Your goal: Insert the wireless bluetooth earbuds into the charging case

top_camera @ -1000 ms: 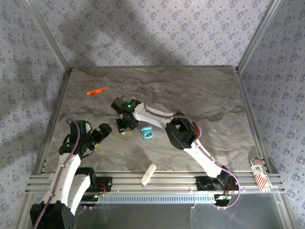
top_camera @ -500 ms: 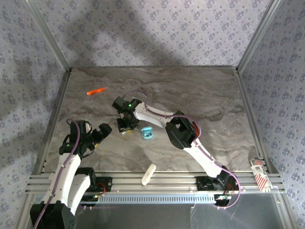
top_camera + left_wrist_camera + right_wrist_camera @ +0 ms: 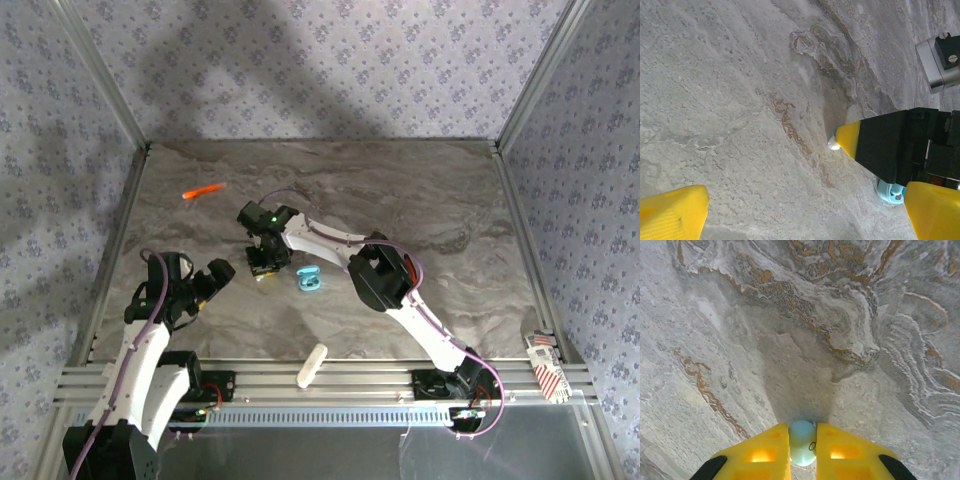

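Teal earbud (image 3: pixel 802 442) was pinched by the right gripper (image 3: pixel 262 262) low over the table (image 3: pixel 450 200) beside the open teal case (image 3: pixel 309 280), likely for carrying across, while the left gripper (image 3: pixel 207 280) hung wide open, empty.

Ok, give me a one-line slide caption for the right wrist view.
Right gripper pinching a light teal earbud, with the marble tabletop behind it.
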`<state>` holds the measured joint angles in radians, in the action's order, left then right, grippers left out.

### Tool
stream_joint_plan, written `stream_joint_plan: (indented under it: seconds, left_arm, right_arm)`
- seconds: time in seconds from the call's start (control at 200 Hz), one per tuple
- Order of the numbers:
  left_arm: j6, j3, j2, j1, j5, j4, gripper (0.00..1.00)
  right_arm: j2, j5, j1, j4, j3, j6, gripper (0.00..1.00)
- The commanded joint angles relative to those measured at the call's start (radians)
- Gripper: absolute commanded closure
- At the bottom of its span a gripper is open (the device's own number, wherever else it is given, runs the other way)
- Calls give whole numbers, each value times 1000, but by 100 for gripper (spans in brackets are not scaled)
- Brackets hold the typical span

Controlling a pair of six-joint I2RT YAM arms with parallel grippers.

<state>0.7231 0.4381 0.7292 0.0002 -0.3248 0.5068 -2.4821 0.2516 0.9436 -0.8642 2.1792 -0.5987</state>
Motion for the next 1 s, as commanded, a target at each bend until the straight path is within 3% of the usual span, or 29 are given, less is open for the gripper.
stream_joint_plan:
  seconds: [0.0,0.245,0.515,0.69,0.994]
  left_arm:
    - [-18,1,3,9,-11,21,0]
    - [-18,-5,9,9,-59,-8,0]
    - [16,-3,3,-25,-82,-38,0]
    - [54,22,13,-124,-23,-64,0]
    - [104,119,90,-391,178,-139,0]
  right_arm:
    - [41,-18,-8,37,-29,-1,85]
    - [152,-44,-12,74,-127,13,85]
    - [361,-80,-32,161,-357,21,85]
    - [512,-114,-60,198,-522,33,85]
    - [793,-144,-154,258,-834,34,85]
